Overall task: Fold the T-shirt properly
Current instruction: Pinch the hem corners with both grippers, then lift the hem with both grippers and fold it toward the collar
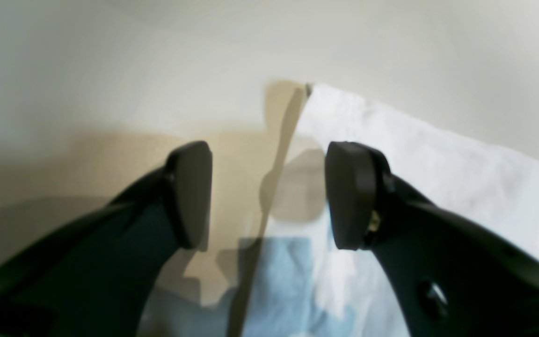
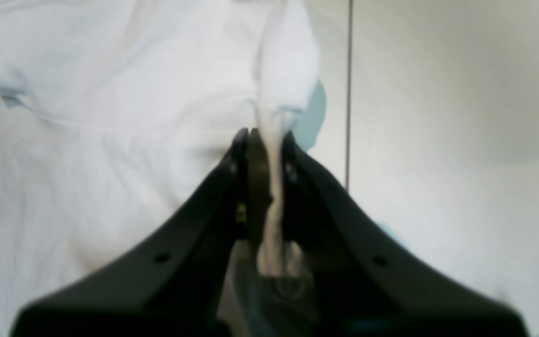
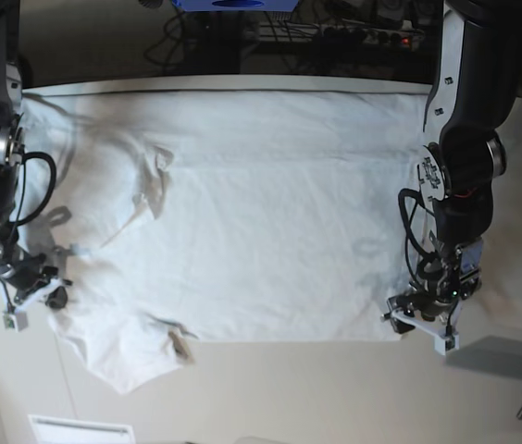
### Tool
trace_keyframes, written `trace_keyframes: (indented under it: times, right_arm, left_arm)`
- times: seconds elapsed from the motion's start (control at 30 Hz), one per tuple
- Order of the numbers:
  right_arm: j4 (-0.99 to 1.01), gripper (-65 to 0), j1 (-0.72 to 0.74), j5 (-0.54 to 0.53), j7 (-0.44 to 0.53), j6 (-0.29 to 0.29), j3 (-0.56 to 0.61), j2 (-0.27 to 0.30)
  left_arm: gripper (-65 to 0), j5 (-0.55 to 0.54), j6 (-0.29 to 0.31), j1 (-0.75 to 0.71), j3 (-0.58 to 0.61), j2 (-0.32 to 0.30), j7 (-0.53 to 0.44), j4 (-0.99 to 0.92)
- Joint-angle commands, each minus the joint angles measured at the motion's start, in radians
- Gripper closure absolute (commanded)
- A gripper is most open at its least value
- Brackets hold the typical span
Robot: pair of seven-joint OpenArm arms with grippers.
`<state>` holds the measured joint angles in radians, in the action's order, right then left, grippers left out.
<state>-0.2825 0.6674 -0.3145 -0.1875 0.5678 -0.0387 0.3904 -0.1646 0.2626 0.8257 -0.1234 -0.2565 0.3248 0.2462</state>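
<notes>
The plain white, wrinkled cotton short-sleeved T-shirt [image 3: 242,231] lies with its far side and far sleeve already folded over onto the body, covering most of the pale table [image 3: 289,398], reaching almost to the table's far edge, its hem toward the right side and its sleeves toward the left. At the shirt's left end, near the front sleeve, the right gripper [image 2: 265,140] is pinching a thin ridge of white cloth between its black pads, pressed nearly together; that reads like a hold taken to lift or carry this end over for a fold. Over at the hem corner toward the table's front right, the left gripper [image 1: 269,192] hangs with its dark pads [image 1: 190,192] spread wide, straddling the shirt's edge and gripping nothing. It seems placed there to take the matching corner, so both ends can travel together. The next fold looks barely begun.
</notes>
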Motion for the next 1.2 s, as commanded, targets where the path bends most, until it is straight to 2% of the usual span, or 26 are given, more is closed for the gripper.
trace_keyframes:
  times: [0.0, 0.07, 0.23, 0.3, 0.43, 0.5, 0.8, 0.9, 1.03, 1.17]
  right_arm:
    - [-0.005, -0.3, 0.013, 0.022, -0.037, -0.005, 0.004, 0.014]
    - [-0.005, -0.3, 0.013, 0.022, -0.037, -0.005, 0.004, 0.014]
    - [-0.005, -0.3, 0.013, 0.022, -0.037, -0.004, 0.006, 0.018]
    - [-0.005, -0.3, 0.013, 0.022, -0.037, -0.004, 0.006, 0.031]
    - [-0.005, -0.3, 0.013, 0.022, -0.037, -0.002, 0.006, 0.034]
    - [-0.007, -0.3, 0.013, 0.022, -0.037, -0.002, 0.006, 0.034]
    - [-0.165, -0.3, -0.021, 0.018, -0.033, -0.007, -0.007, 0.026]
    - [-0.195, -0.3, -0.021, 0.018, -0.033, -0.007, -0.028, 0.026]
    - [-0.197, -0.3, -0.015, 0.018, -0.037, -0.007, -0.148, 0.031]
    - [-0.205, -0.3, -0.007, 0.021, -0.037, -0.007, -0.166, 0.035]
  left_arm:
    - [-38.3, -0.002, 0.01, 0.025, 0.001, 0.009, 0.024, 0.008]
    - [-38.1, -0.002, 0.01, 0.027, 0.017, 0.024, 0.024, 0.008]
    - [-37.8, -0.011, 0.01, 0.027, 0.173, 0.058, 0.021, 0.008]
    - [-35.3, -0.011, 0.01, 0.027, 0.176, 0.058, 0.021, 0.008]
    - [-10.6, -0.011, 0.01, 0.027, 0.176, 0.05, 0.018, 0.014]
    - [-1.0, -0.011, 0.01, 0.025, 0.176, 0.039, 0.017, 0.015]
    - [0.0, -0.011, 0.01, -0.012, 0.179, 0.027, 0.027, 0.124]
    - [0.0, -0.011, 0.011, -0.036, 0.179, 0.013, 0.096, 0.204]
    - [0.0, -0.011, 0.011, -0.085, 0.178, 0.004, 0.168, 0.359]
    - [0.0, -0.011, 0.013, -0.122, 0.178, -0.017, 0.256, 0.502]
